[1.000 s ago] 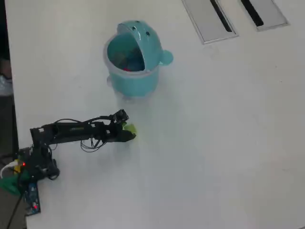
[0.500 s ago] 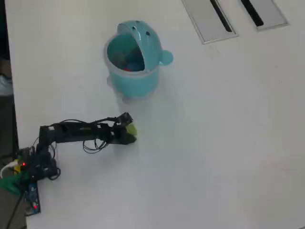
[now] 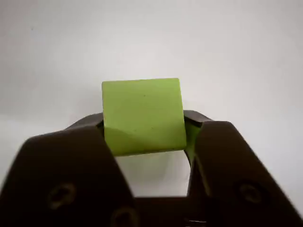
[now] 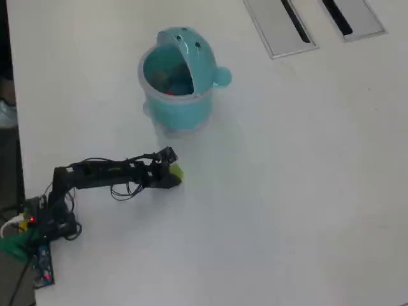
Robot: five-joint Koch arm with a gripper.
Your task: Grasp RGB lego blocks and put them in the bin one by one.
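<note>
Now the gripper [image 3: 144, 137] has the yellow-green block [image 3: 143, 116] clamped between its jaws, over the left half of the table [image 4: 306, 191]. The bin [image 4: 177, 83] stands toward the far edge in the overhead view, lid tipped back, mouth open, something red inside. Nothing stands in the way; the carry looks clear. Far right corner: two slotted panels [image 4: 312, 19], side by side.

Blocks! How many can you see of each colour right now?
Yellow-green block, held in the tool: 1
Red block, a bit showing inside the turquoise bin: 1
Blue blocks: 0 that can be told apart from the bin's inside
Total blocks seen: 2
</note>
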